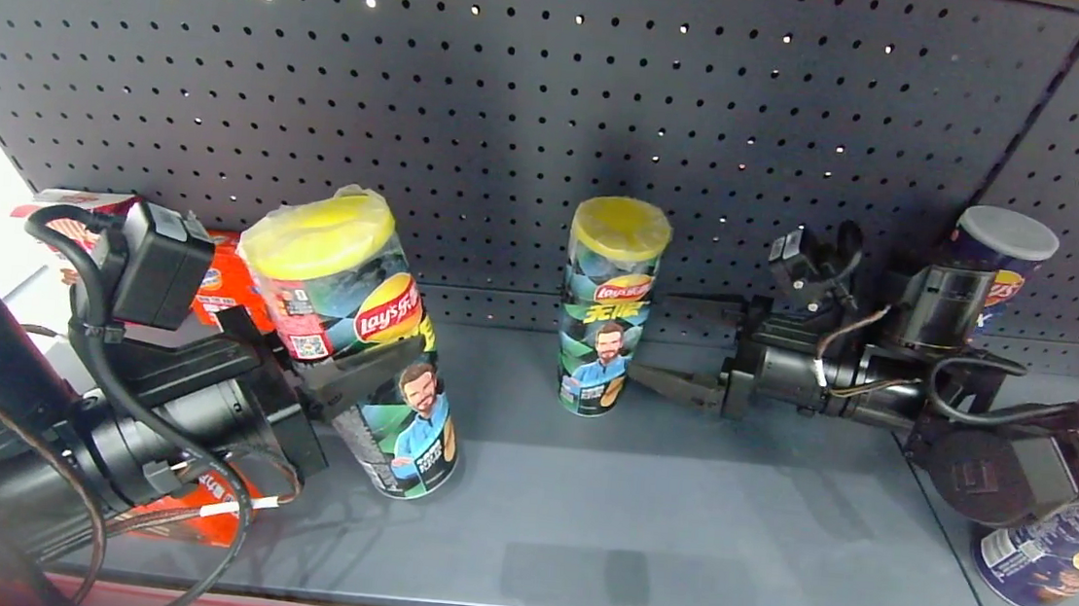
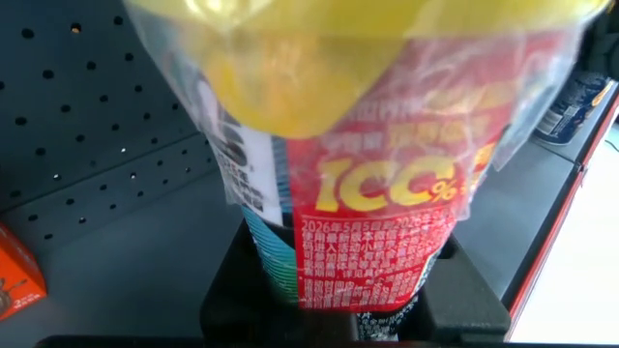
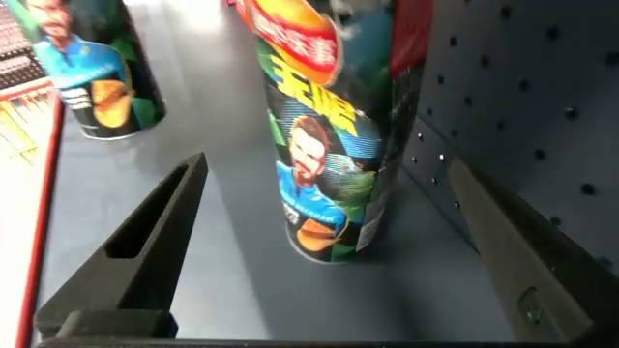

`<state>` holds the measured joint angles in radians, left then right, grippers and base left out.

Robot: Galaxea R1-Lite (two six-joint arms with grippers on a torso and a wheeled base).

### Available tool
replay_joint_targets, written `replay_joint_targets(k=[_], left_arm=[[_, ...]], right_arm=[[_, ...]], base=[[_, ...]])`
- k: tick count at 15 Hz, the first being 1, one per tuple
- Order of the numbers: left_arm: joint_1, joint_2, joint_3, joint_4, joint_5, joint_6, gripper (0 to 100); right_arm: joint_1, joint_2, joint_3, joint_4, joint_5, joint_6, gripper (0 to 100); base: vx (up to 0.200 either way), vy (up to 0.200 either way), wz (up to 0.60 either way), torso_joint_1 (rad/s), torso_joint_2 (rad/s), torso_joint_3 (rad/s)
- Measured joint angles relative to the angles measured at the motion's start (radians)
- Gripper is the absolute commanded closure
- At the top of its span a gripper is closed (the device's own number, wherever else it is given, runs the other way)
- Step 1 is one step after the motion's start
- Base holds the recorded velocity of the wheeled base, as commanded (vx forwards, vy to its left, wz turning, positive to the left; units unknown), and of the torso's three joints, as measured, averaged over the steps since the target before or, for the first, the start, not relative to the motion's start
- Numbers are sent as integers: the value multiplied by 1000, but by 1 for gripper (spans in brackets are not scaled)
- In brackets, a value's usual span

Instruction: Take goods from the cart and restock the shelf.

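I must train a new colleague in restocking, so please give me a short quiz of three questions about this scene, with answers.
1. True or false: the right hand is shut on the upright cylindrical chip can with a yellow plastic lid on the dark grey metal shelf.
2. What does the left hand hold? A) an orange carton; B) a tilted yellow-lidded chip can in clear wrap; C) a glass bottle.
3. What colour is the lid of the dark blue cylindrical can behind the right arm?
Key: 1 false, it is open; 2 B; 3 grey.
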<state>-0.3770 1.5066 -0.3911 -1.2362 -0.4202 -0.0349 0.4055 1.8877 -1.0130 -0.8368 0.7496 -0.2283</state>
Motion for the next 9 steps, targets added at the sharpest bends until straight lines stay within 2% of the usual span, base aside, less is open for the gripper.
replay_joint_targets(k=[9], left_arm=[[1,1,6,0,1,0,100]], right_arm=[[49,29,7,0,0,-4,0]], base=[[0,0,0,0,0,0]])
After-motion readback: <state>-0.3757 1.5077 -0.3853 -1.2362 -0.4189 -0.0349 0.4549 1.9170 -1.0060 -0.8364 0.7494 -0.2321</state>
